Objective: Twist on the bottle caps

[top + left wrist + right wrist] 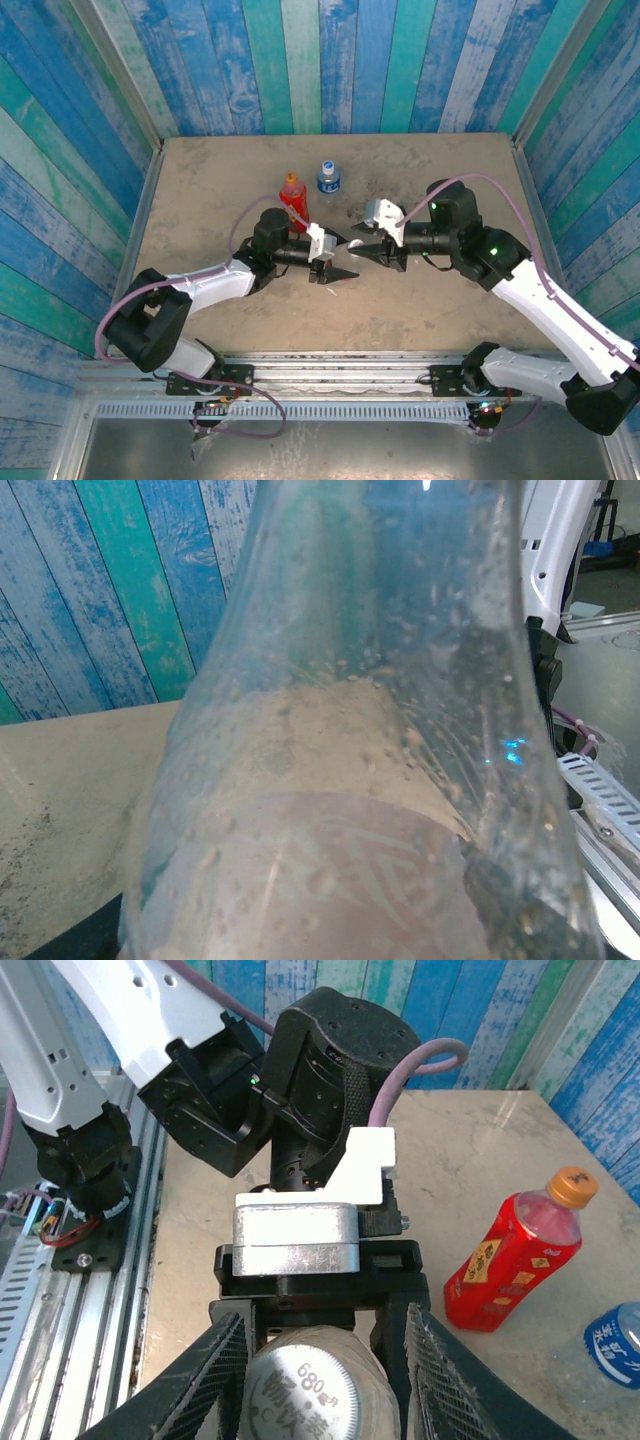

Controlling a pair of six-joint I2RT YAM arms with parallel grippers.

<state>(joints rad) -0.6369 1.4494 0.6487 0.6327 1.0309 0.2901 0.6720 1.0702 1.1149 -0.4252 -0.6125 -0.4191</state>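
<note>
1. I've got the clear bottle lying level in mid-table. On my top view its long axis runs 9 o'clock to 3 o'clock, neck tapering toward 3.
2. The left gripper has the bottle's body clamped between its fingers. On the left wrist view the label sits nearest the camera.
3. The white cap is on the neck end, its printed face turned straight at my right wrist camera.
4. The right gripper comes in from 3 o'clock, nose to nose with the left. Its ribbed fingers stand moderately apart, one at each side of the cap.
5. Whether those fingers actually press the cap, I cannot tell.
6. The red-and-yellow bottle stands upright on the table, at 11 o'clock from the left gripper, its orange cap on.
7. The blue-label bottle stands upright at 12 o'clock from the left gripper, its white cap on.
</note>
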